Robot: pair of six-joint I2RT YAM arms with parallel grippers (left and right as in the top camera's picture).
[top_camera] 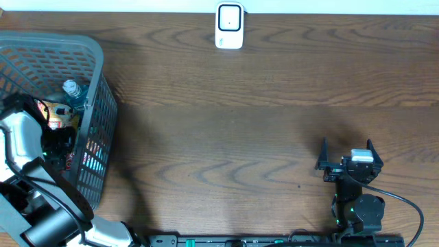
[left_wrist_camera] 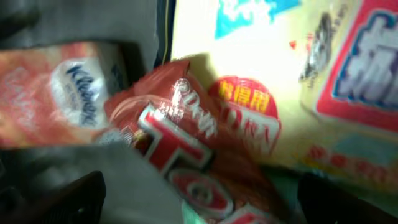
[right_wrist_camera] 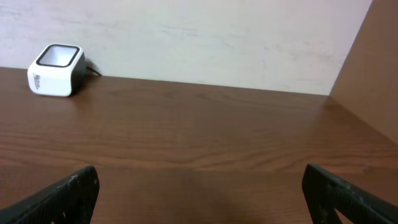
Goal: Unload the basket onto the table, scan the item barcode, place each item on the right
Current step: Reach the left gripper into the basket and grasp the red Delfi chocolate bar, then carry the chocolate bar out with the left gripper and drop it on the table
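In the basket (top_camera: 103, 82), the left fingers (left_wrist_camera: 65, 198) stood wide apart and held nothing. The red packet (left_wrist_camera: 186, 155) lay just ahead, between them, with a tissue pack (left_wrist_camera: 56, 93) to its left. A sound pick would close on that packet alone, leaving its barcode uncovered. The right fingers (right_wrist_camera: 59, 196) stood fully apart and empty above the worktop (right_wrist_camera: 205, 137), the scanner (right_wrist_camera: 56, 70) well ahead, leftward.

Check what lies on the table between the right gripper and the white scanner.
Nothing: the overhead view shows only bare wooden table between the open right gripper and the scanner. The right wrist view agrees.
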